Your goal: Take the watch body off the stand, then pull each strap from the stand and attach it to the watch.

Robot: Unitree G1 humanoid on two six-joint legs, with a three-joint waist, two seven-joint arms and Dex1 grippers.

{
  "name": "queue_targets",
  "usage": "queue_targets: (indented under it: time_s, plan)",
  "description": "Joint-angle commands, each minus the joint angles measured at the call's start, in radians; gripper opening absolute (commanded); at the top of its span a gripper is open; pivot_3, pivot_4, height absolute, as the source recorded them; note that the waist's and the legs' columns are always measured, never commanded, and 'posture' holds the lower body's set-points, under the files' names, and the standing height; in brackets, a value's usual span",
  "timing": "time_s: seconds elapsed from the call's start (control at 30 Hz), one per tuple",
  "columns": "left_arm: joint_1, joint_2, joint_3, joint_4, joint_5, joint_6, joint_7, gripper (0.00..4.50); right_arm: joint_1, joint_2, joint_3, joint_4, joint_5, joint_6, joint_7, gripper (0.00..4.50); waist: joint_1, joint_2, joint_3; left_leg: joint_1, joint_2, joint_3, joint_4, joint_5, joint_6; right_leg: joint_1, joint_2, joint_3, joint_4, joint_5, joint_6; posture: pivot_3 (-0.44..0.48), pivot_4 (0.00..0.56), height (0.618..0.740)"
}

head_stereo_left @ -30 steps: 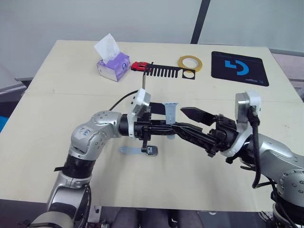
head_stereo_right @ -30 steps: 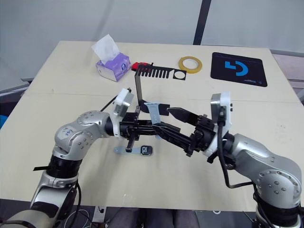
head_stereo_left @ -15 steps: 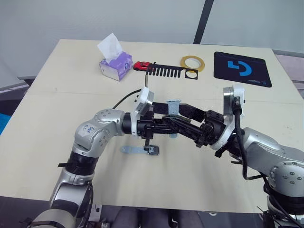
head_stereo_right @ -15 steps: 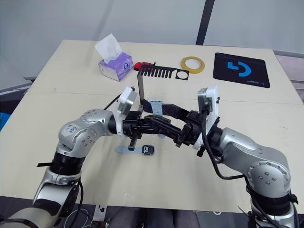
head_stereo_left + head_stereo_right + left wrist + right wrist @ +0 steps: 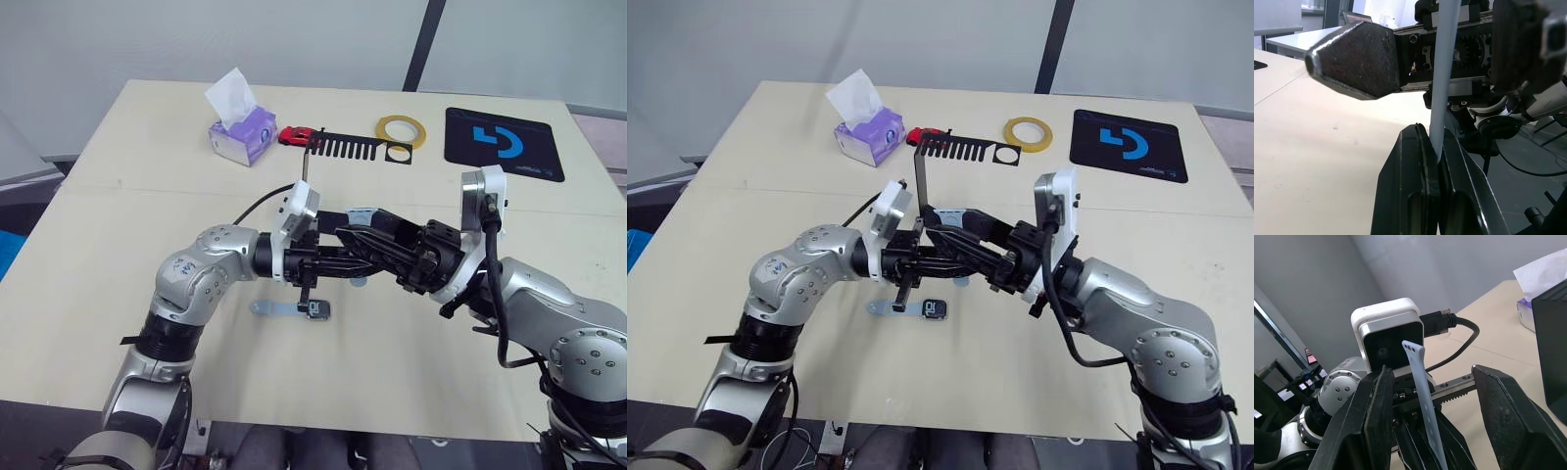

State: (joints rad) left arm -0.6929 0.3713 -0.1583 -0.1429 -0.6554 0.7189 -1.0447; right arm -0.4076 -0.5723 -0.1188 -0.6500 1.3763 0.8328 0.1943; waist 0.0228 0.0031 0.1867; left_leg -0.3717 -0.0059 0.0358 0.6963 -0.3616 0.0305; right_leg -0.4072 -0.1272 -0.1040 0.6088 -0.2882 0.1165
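My left gripper (image 5: pixel 353 267) is shut on a pale blue-grey strap (image 5: pixel 1442 73), which stands upright above the table's middle. My right gripper (image 5: pixel 1432 374) is open, with one finger on each side of that strap (image 5: pixel 1422 382), facing the left gripper. Below them the watch body (image 5: pixel 315 309) lies flat on the table with the other strap (image 5: pixel 266 307) joined to its left side. Behind the arms stands the black stand (image 5: pixel 348 147); its upright rises behind my left wrist, and its foot is partly hidden.
A purple tissue box (image 5: pixel 240 137) and a red toy car (image 5: pixel 292 135) sit at the back left. A yellow tape ring (image 5: pixel 397 127) and a black mat with a blue logo (image 5: pixel 505 144) lie at the back right.
My right gripper has moved left toward the left gripper, and its open fingers now straddle the held strap. The left gripper has kept hold of the strap in about the same place.
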Motion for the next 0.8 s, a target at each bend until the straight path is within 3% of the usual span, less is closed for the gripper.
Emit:
queue_targets:
  time_s: [0.03, 0.73, 0.8]
  plan:
    - [-0.002, -0.005, 0.011, -0.030, -0.008, -0.011, 0.008, 0.00, -0.001, -0.003, -0.011, -0.019, 0.014, -0.027, 0.009, 2.75, 0.000, 0.000, 0.000, 0.000, 0.000, 0.000, 0.000, 0.000, 0.000, 0.000, 0.000, 0.000, 0.000, 0.000, 0.000, 0.000, 0.150, 0.738]
    - [-0.015, -0.032, 0.022, -0.025, -0.023, -0.010, 0.046, 0.00, -0.001, 0.009, -0.009, -0.015, 0.028, -0.048, -0.016, 2.75, 0.000, 0.000, 0.000, 0.000, 0.000, 0.000, 0.000, 0.000, 0.000, 0.000, 0.000, 0.000, 0.001, 0.000, 0.000, 0.000, 0.150, 0.738]
    - [-0.017, -0.033, 0.023, -0.026, -0.024, -0.008, 0.049, 0.00, -0.001, 0.010, -0.009, -0.014, 0.029, -0.050, -0.015, 2.19, 0.000, 0.000, 0.000, 0.000, 0.000, 0.000, 0.000, 0.000, 0.000, 0.000, 0.000, 0.000, 0.001, 0.000, 0.000, 0.000, 0.150, 0.738]
